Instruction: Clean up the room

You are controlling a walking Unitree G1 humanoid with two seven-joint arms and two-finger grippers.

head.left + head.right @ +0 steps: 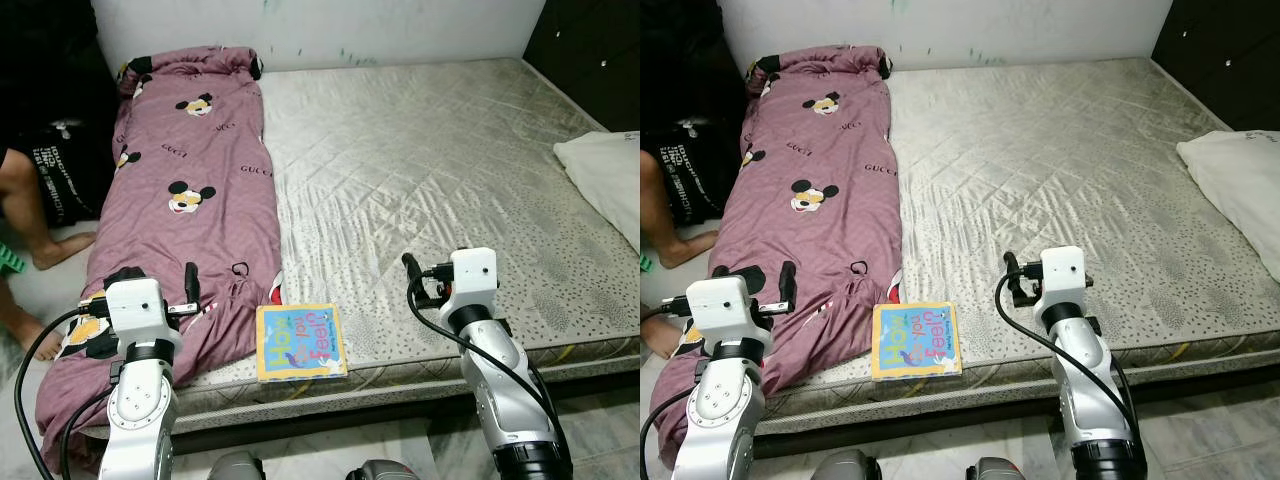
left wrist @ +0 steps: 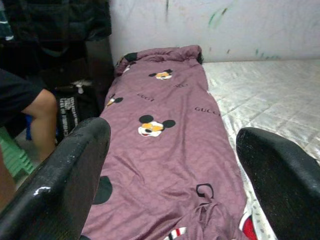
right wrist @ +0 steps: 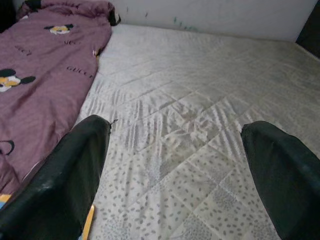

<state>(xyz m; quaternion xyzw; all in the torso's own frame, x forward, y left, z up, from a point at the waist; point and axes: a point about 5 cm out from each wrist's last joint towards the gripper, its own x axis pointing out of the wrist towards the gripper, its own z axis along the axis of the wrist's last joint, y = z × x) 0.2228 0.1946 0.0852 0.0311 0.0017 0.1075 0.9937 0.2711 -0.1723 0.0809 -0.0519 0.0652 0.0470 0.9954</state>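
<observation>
A purple Mickey Mouse blanket (image 1: 200, 170) lies lengthwise along the left side of a bare grey mattress (image 1: 430, 160). A colourful children's book (image 1: 300, 342) lies flat at the mattress's front edge, just right of the blanket's lower end. My left gripper (image 2: 172, 134) hovers open over the blanket's near end, left of the book. My right gripper (image 3: 176, 127) is open above bare mattress, right of the book. Nothing sits between the fingers of either one.
A white pillow (image 1: 610, 175) rests at the mattress's right edge. A person in dark clothes sits at the left, a bare leg (image 1: 30, 215) close to the blanket. A white wall backs the bed, and a dark headboard (image 1: 600, 50) stands at the far right.
</observation>
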